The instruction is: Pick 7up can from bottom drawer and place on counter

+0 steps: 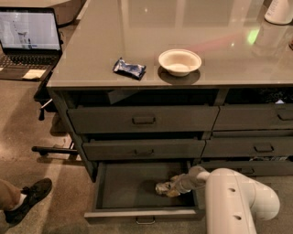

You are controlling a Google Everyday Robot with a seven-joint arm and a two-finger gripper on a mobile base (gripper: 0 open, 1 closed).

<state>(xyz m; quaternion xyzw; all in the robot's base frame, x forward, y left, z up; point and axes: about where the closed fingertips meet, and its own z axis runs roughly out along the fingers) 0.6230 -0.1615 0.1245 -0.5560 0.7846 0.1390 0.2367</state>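
The bottom drawer [120, 188] is pulled open below two shut drawers of the same grey. The 7up can [162, 188], small and silvery, lies on its side on the drawer floor towards the right. My gripper [171, 188] reaches into the drawer from the right on the white arm and sits right against the can. The counter [151, 32] stretches above, glossy grey-brown.
A white bowl [179, 61] and a dark blue snack packet [129, 68] lie on the counter. A white jug [279, 11] stands at the far right corner. A laptop [29, 41] sits at the left. A person's shoe [28, 197] is on the floor at lower left.
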